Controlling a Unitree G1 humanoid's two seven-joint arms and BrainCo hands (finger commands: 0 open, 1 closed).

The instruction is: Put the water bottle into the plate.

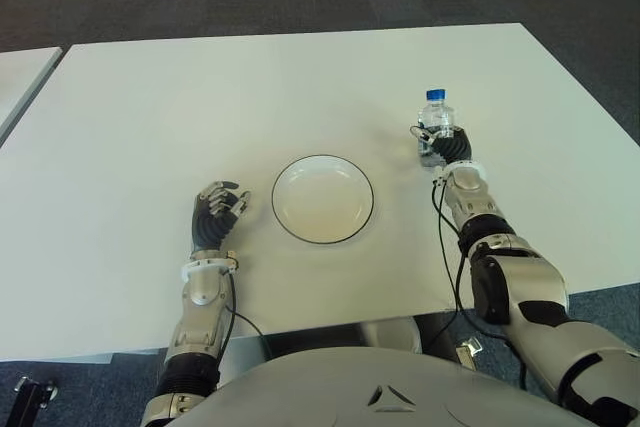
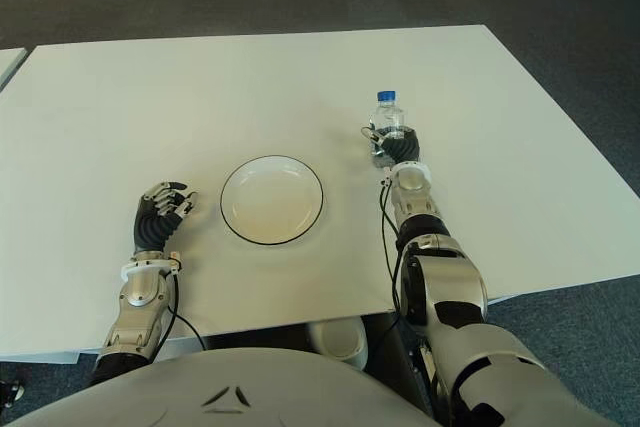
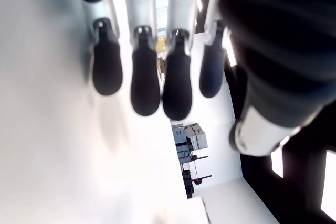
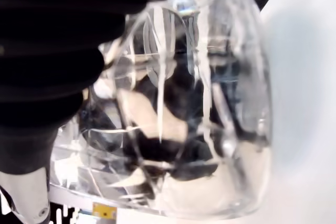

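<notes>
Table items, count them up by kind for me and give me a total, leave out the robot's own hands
Water bottle, clear with a blue cap, upright in the right hand: 1
Plate, white with a dark rim, empty, beside the idle left hand: 1
Total: 2

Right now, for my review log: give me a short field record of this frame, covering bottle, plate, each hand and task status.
water bottle: upright, blue cap, right of the plate
plate: white, dark rim, empty, mid-table
right hand: wrapped around the bottle
left hand: idle, fingers relaxed, left of the plate
table: white
status: bottle not yet in plate
</notes>
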